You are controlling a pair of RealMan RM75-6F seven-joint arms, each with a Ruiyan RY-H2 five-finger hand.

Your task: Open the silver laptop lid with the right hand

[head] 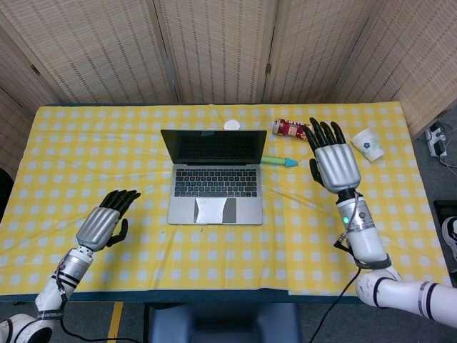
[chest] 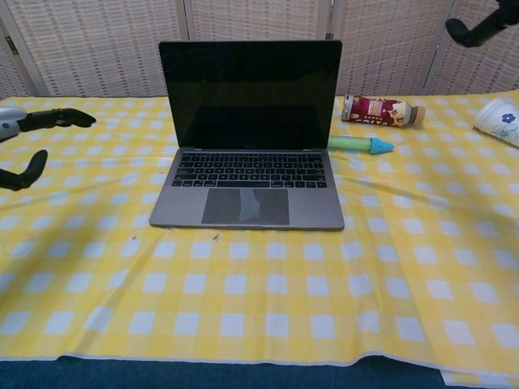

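The silver laptop [head: 214,175] [chest: 251,138] stands open in the middle of the yellow checked table, lid upright, dark screen facing me. My right hand [head: 333,161] hovers well to the right of the laptop, fingers spread, holding nothing; only its fingertips [chest: 478,31] show at the top right of the chest view. My left hand [head: 107,221] [chest: 28,146] hangs to the left of the laptop, fingers loosely apart and empty.
A small bottle [head: 289,128] [chest: 381,109] lies behind and right of the laptop, with a green and blue pen-like object [head: 278,161] [chest: 361,145] beside it. A paper cup [head: 366,143] [chest: 496,120] lies at far right. A white round item [head: 230,124] sits behind the lid.
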